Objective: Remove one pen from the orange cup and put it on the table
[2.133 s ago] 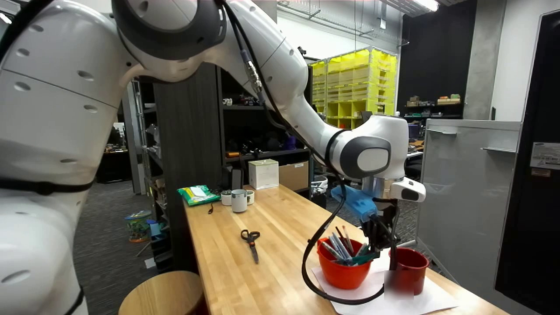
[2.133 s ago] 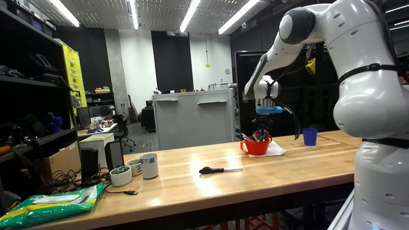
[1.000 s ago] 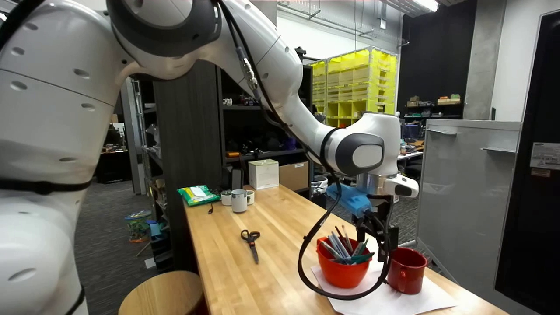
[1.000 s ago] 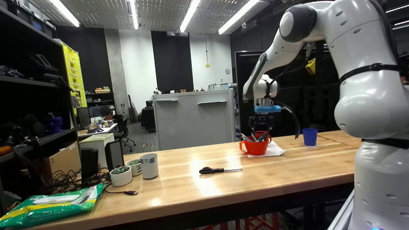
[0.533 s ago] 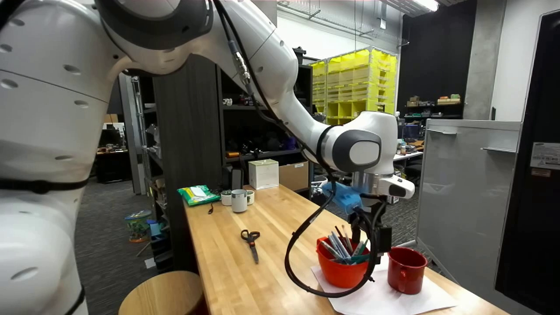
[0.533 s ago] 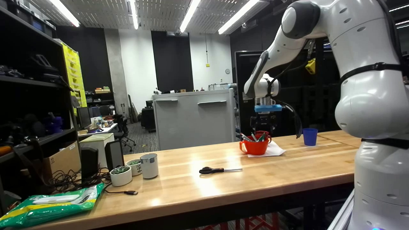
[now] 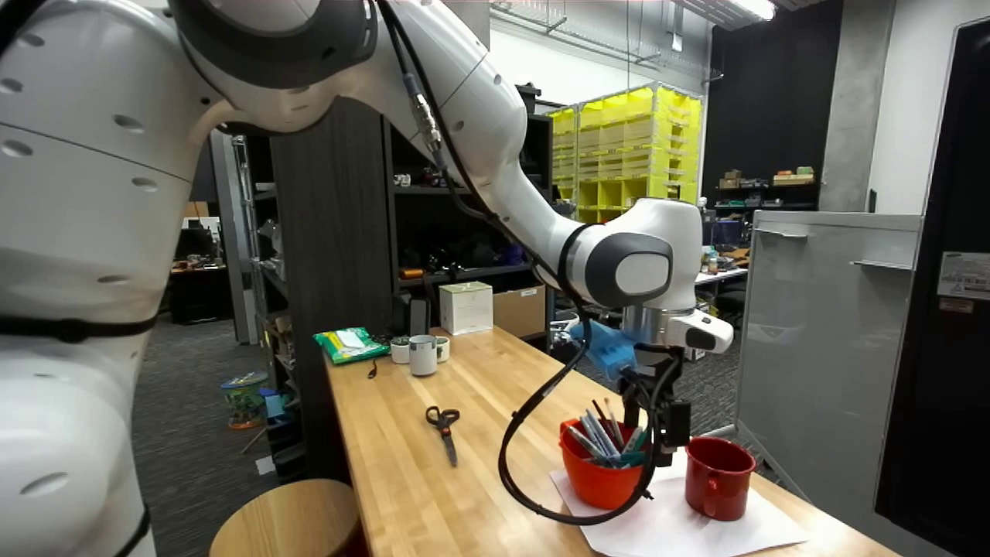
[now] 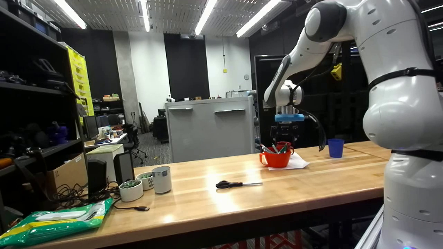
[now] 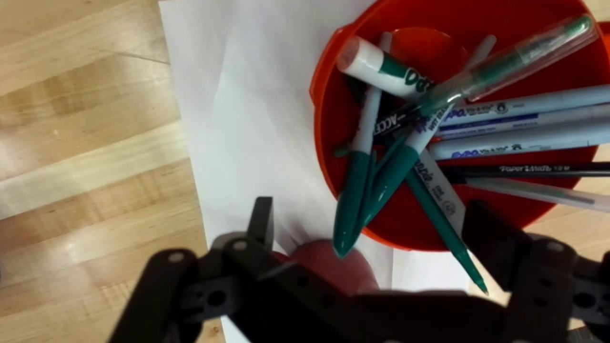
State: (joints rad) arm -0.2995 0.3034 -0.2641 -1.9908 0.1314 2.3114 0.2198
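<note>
The end effector [image 9: 374, 221] is hanging spread wide by the orange cup [image 7: 594, 481], so picking is probably starting, with one of the pens inside likely needing a pinch.

- Arm [image 7: 483, 116] stands near at left in an exterior view, arched over to the right.
- Wrist [image 7: 650, 263] low at its far end, pointed down.
- Jaws set wide apart in the wrist view.

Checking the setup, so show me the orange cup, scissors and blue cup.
Orange cup [image 8: 279, 161], in an exterior view: outer wall.
Scissors [image 8: 236, 184], in an exterior view: handle.
Blue cup [image 8: 335, 149], in an exterior view: outer wall.
</note>
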